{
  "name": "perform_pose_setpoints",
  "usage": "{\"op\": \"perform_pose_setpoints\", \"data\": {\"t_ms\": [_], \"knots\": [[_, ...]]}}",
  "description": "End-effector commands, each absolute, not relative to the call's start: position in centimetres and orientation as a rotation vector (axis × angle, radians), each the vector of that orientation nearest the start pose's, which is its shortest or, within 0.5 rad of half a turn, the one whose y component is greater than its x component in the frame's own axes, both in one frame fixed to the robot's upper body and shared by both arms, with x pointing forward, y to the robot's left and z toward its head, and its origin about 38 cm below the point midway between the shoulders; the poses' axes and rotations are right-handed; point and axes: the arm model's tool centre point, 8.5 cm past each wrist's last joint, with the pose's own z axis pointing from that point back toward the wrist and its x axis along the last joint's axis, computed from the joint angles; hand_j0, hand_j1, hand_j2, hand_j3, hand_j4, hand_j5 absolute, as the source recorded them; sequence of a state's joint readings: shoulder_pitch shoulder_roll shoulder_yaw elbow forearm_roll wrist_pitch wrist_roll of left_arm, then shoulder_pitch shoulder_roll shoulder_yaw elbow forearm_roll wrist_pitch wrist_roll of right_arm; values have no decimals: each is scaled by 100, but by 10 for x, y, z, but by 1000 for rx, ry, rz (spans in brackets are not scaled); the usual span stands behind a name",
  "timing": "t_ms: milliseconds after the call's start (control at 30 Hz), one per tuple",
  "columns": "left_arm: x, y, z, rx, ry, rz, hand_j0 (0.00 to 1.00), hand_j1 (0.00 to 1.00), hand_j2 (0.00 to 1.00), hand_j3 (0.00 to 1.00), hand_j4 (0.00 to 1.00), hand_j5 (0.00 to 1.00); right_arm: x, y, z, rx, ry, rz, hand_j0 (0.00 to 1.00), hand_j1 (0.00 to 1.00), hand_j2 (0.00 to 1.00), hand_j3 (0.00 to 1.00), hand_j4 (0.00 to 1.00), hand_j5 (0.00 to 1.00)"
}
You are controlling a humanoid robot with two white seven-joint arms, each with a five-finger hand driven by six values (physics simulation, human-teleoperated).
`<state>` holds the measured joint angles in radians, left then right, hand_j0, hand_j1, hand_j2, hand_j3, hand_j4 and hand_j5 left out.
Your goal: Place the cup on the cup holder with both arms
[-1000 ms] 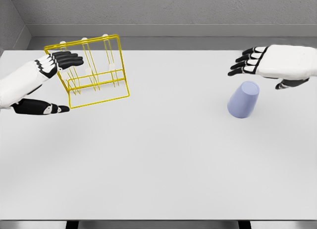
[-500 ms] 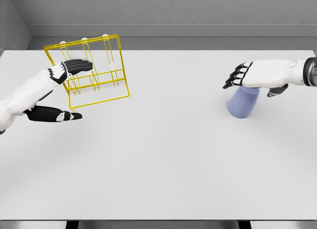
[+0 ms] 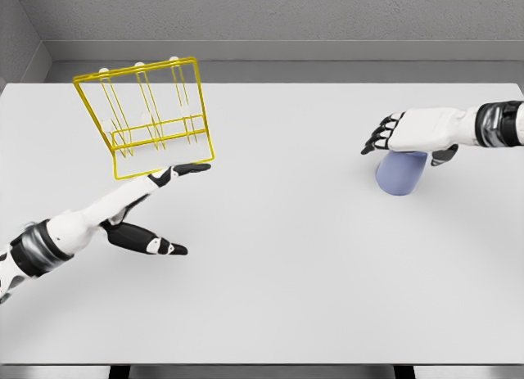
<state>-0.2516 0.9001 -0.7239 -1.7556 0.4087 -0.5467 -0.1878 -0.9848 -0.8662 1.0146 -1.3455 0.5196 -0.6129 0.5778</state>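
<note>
The cup (image 3: 400, 173), lavender and upside down, stands on the table (image 3: 295, 256) well right of the rack (image 3: 147, 117). It looks light, rigid and smooth, so likely slippery; its side wall is the place to grip. The right hand (image 3: 409, 132) lies over its top, fingers extended, not closed. The left hand (image 3: 151, 211), spread and empty, is just below the rack. No writing is visible.

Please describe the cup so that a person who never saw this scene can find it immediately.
Look at the white table, on its right side. Under the right hand stands a cup, pale blue and plain. The only other thing on the table is the yellow wire rack at the far left.
</note>
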Motion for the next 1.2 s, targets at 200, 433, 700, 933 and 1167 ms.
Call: {"op": "perform_pose_setpoints", "data": {"t_ms": [200, 433, 700, 933, 1167], "knots": [[335, 235, 129, -634, -1483, -865, 100, 100, 100, 100, 100, 100, 462, -303, 219, 656, 1279, -3292, 91, 91, 91, 91, 91, 91], [351, 240, 122, -675, -1446, -712, 100, 100, 100, 100, 100, 100, 462, -304, 219, 672, 1255, -3290, 79, 79, 79, 79, 79, 79], [375, 255, 100, -610, -1425, -627, 100, 100, 100, 100, 100, 100, 463, -304, 218, 689, 1225, -3289, 69, 69, 69, 69, 69, 69], [376, 255, 91, -596, -1403, -634, 100, 100, 100, 100, 100, 100, 462, -302, 226, 706, 1232, -3267, 66, 66, 66, 66, 66, 66], [384, 242, 81, -605, -1370, -635, 100, 100, 100, 100, 100, 100, 459, -296, 239, 726, 1244, -3217, 60, 60, 60, 60, 60, 60]]}}
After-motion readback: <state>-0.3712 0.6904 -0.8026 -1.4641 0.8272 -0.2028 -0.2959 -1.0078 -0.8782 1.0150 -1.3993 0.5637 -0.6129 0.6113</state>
